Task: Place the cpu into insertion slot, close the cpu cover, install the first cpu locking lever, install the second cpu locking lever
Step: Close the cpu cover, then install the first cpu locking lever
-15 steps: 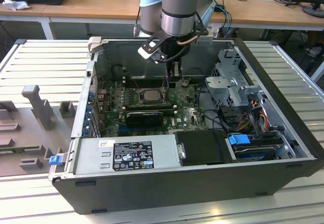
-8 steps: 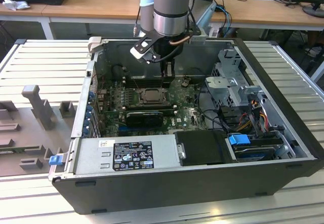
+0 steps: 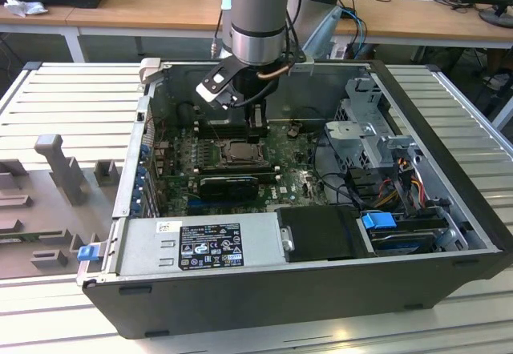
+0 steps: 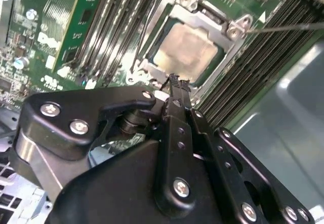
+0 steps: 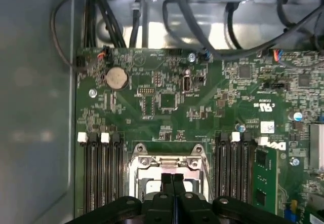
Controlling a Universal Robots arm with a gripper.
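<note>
The cpu, a square chip with a silver-grey top, lies flat in the insertion slot on the green motherboard. The cpu cover, a silvery frame, lies down around the chip, whose top shows through the window. One thin locking lever rod sticks out sideways from a corner of the socket. A second rod runs along the opposite side. My gripper hangs just above the socket's edge with its black fingers pressed together and nothing between them. It also appears in the exterior view and the first wrist view.
Long black memory slots flank the socket on both sides. The open case has a black wall on the exterior view's right, drive cages with cables and a power supply at the front. A grey fixture stands outside on the slatted table.
</note>
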